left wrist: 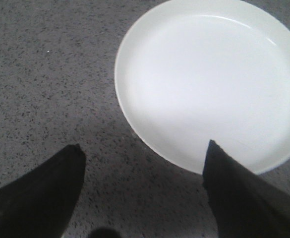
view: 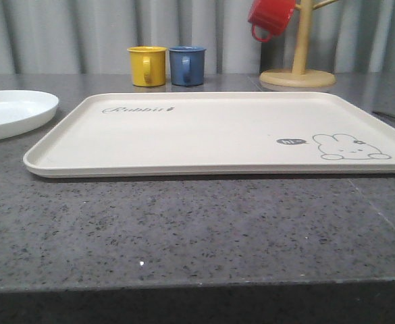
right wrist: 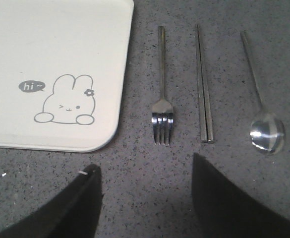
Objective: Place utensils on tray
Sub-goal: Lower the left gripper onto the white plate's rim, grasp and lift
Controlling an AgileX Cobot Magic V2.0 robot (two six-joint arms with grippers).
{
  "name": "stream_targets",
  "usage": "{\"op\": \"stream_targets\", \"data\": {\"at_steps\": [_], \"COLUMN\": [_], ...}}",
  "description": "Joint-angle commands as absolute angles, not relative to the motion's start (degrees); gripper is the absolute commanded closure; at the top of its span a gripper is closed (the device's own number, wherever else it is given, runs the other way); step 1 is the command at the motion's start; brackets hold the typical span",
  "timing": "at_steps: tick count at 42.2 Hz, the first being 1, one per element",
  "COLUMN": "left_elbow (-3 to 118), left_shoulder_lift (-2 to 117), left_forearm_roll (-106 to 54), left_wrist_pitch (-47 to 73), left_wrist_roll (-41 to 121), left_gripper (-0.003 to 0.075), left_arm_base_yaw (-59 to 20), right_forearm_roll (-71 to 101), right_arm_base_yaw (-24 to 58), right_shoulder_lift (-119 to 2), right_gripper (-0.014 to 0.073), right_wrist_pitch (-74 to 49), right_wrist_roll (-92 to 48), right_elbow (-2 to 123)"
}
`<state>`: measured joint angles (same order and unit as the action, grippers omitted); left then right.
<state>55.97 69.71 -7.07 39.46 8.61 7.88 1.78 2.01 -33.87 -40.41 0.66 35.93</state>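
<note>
Cutlery lay on the speckled grey tabletop [right wrist: 149,173] just beside the tray [right wrist: 60,49], off the corner printed with the rabbit and apart from its rim, as my right wrist camera showed: the fork [right wrist: 162,106] nearest the tray, then a pair of chopsticks, then the spoon [right wrist: 265,126] farthest out. All three lay parallel, none touching another. My right gripper [right wrist: 147,183] hung over the tabletop, jaws wide and holding nothing.

The front camera gave what the wrist cameras did not: beyond the tray [view: 217,128] stood a yellow mug [view: 147,65] and a blue mug [view: 187,65] side by side, and a wooden mug stand [view: 298,67] carrying a red mug [view: 270,18].

A white plate [left wrist: 209,79] sat off the tray's other end. My left gripper [left wrist: 142,191] was spread wide and empty well above the tabletop.
</note>
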Motion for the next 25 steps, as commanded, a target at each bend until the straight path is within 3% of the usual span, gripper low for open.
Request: {"op": "stream_targets", "data": {"at_steps": [1,8,25], "left_elbow": [61.4,66.5,71.7], "left_shoulder_lift": [74.5,82.4,92.3], "left_forearm_roll": [-15.4,-28.0,-28.7], "left_wrist_pitch": [39.6,42.2,41.4], "left_wrist_roll": [14.4,23.5,24.1], "left_gripper": [0.0226,0.0226,0.0227], "left_arm_base_yaw": [11.4,14.5,14.5], "right_forearm_roll": [1.2,1.2,1.2], "right_arm_base_yaw": [2.1,2.1,2.1], "right_shoulder_lift": [-34.4,-34.4,-34.4], "right_gripper": [0.0156,0.0156,0.0156], "right_wrist_pitch": [-36.7,-36.7,-36.7], "right_wrist_roll": [0.4,0.4,0.4], "right_elbow": [37.9,37.9,37.9]}}
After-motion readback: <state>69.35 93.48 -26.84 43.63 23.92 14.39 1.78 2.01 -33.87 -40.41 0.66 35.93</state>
